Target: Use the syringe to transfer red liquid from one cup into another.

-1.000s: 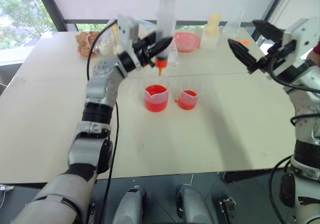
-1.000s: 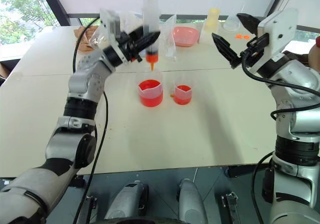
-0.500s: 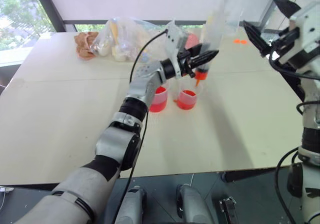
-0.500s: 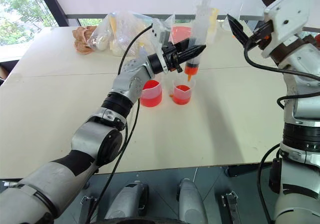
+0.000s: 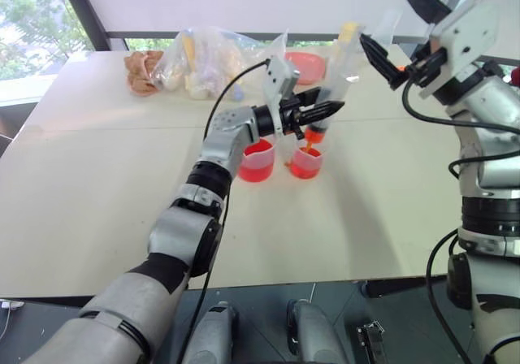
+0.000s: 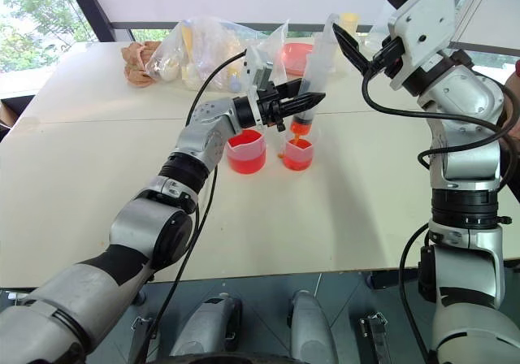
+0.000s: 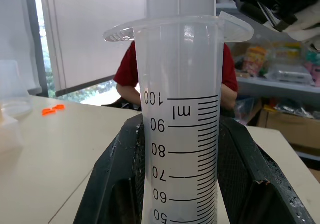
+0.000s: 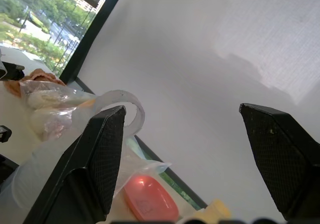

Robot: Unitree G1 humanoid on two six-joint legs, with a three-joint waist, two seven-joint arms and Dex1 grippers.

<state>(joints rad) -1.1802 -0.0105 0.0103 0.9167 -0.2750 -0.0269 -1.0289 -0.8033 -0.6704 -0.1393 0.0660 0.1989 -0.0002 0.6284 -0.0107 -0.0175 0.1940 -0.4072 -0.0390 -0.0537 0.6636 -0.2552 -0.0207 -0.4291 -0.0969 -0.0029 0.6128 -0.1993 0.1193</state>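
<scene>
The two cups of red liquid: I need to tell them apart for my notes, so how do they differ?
The larger beaker is wider and taller than the smaller cup. The larger beaker stands apart from the syringe, while the smaller cup sits right beneath its orange tip. The larger beaker holds more red liquid than the smaller cup. Both are clear plastic and upright on the table.

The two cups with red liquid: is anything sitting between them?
Yes, a small orange piece: in the right eye view, it lies on the table between the larger beaker and the smaller cup.

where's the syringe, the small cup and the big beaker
syringe (image 7: 181, 134), left wrist view, on its marked barrel
small cup (image 6: 297, 154), right eye view, on its red-filled wall
big beaker (image 6: 245, 153), right eye view, on its red-filled front wall
</scene>
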